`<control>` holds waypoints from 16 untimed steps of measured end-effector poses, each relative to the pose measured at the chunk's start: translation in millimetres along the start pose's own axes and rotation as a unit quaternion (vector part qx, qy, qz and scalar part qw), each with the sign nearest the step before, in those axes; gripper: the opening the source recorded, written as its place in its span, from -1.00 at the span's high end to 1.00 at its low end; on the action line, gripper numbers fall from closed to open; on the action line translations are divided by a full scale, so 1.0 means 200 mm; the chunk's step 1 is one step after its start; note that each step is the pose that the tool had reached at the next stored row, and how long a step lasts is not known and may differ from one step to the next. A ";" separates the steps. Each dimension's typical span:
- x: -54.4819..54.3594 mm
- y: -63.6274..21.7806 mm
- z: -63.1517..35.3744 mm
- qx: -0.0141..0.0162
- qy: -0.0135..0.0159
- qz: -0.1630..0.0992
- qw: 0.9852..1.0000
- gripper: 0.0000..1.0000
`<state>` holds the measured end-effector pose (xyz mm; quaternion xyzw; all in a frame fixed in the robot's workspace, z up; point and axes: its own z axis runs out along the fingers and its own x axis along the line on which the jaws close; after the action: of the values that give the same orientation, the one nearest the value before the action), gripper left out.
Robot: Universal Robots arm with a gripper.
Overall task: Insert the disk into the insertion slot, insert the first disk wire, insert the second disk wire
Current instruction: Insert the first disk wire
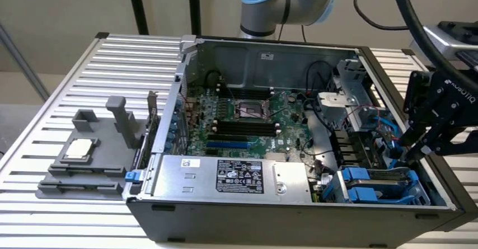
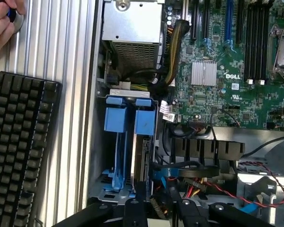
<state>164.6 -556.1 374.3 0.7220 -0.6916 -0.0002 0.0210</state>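
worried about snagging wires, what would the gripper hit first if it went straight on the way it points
Most likely the dark cable connector just ahead of the gripper, beside the end of the disk sitting in the insertion slot. Depth is unclear, so this is a guess.

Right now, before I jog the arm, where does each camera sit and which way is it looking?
Exterior view: off the arm, high, looking down into the open computer case; the arm stands behind it, the gripper hangs at the exterior view's right.
Wrist view: on the wrist, looking down on the insertion slot; the gripper shows, also a person's hand near a keyboard.
Shared: power supply, motherboard, insertion slot.
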 end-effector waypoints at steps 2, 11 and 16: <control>-0.01 -0.001 0.018 0.000 0.001 -0.001 1.000 0.39; -0.05 0.040 0.094 0.000 0.001 -0.005 1.000 0.22; -0.05 0.079 0.101 0.000 0.001 -0.010 1.000 0.22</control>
<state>147.9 -548.0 354.3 0.7286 -0.6846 0.0006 0.0216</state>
